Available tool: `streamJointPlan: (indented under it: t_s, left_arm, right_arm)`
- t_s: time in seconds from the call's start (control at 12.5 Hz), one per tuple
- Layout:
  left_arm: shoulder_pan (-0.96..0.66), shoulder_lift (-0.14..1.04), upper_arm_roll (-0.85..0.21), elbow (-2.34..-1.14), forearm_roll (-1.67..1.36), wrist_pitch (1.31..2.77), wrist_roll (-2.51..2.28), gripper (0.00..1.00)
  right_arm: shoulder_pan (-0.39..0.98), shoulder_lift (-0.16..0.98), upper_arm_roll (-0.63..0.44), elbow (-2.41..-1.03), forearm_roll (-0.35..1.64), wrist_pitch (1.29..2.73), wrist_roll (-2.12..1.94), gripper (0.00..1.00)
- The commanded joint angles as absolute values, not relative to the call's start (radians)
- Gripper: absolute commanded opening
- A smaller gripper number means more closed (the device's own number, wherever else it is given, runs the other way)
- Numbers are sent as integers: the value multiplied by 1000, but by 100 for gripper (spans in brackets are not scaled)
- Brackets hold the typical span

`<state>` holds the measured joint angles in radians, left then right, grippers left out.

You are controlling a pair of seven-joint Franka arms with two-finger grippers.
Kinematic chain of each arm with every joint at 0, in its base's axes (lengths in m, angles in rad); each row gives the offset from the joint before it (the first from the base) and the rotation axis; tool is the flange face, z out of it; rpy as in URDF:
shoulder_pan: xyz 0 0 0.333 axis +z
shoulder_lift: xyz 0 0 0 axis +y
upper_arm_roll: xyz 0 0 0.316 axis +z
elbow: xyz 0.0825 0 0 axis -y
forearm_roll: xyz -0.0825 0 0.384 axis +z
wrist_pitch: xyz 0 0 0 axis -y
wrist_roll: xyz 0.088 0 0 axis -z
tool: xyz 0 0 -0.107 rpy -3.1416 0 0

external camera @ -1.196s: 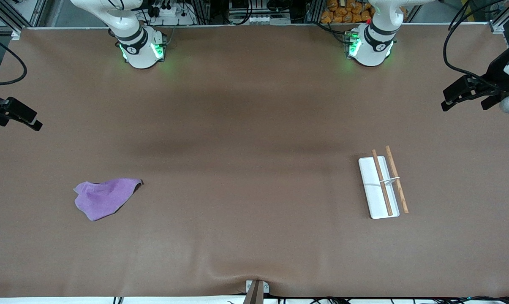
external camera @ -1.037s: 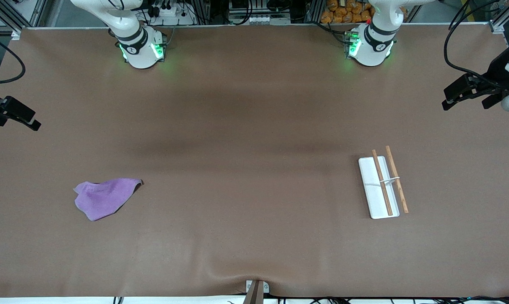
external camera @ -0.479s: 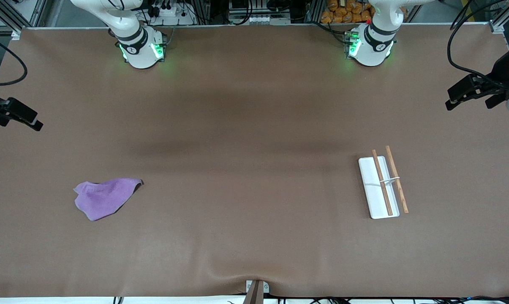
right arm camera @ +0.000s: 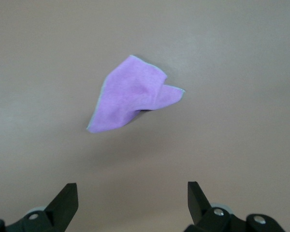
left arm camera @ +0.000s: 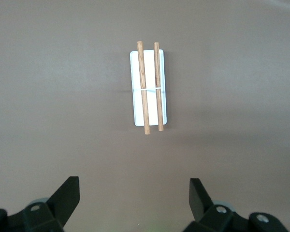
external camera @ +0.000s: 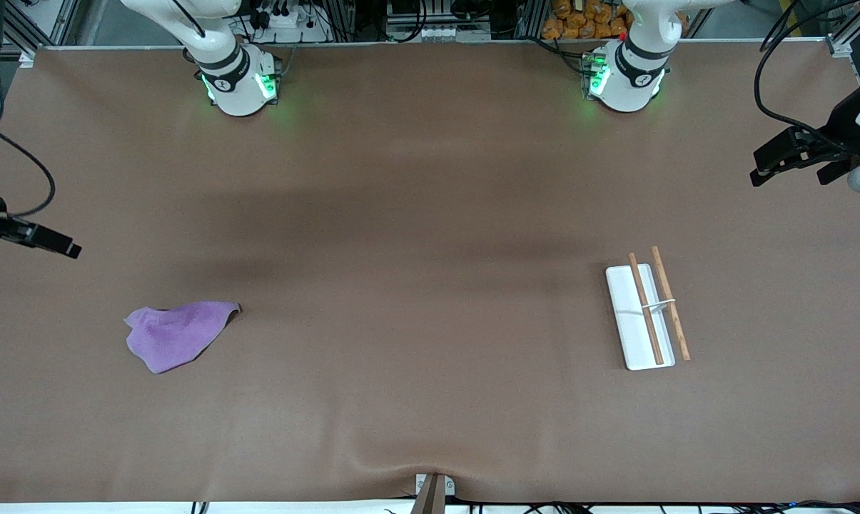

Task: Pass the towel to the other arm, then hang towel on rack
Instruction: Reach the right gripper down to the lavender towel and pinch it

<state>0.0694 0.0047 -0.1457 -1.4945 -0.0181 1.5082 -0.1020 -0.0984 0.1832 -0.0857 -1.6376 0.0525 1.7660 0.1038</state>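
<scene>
The purple towel (external camera: 176, 334) lies crumpled on the table toward the right arm's end, and shows in the right wrist view as the towel (right arm camera: 133, 94). My right gripper (external camera: 71, 250) (right arm camera: 131, 188) hovers open and empty over the table beside the towel, not touching it. The rack (external camera: 645, 314), a white base with two brown rods, stands toward the left arm's end and shows in the left wrist view as the rack (left arm camera: 149, 87). My left gripper (external camera: 788, 177) (left arm camera: 134, 182) hangs open and empty over the table's end, away from the rack.
A brown mat (external camera: 430, 214) covers the whole table. The two arm bases (external camera: 240, 82) (external camera: 626, 78) stand along the edge farthest from the front camera. A small metal bracket (external camera: 433, 489) sits at the nearest edge, in the middle.
My right gripper has swung closer to the towel. The left gripper has barely shifted. Towel and rack have not moved.
</scene>
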Motion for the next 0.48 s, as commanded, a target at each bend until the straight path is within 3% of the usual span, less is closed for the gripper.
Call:
streamJointPlan:
  t_s: [0.0, 0.4]
  left_arm:
    - [74, 3, -147, -1493, -23, 1499, -84, 100]
    - [75, 0, -146, -1496, -23, 1491, -63, 100]
  right_arm:
    - [-143, 270, -75, -1620, 57, 1795, 113, 100]
    - [-185, 409, -75, -1629, 187, 1874, 114, 100]
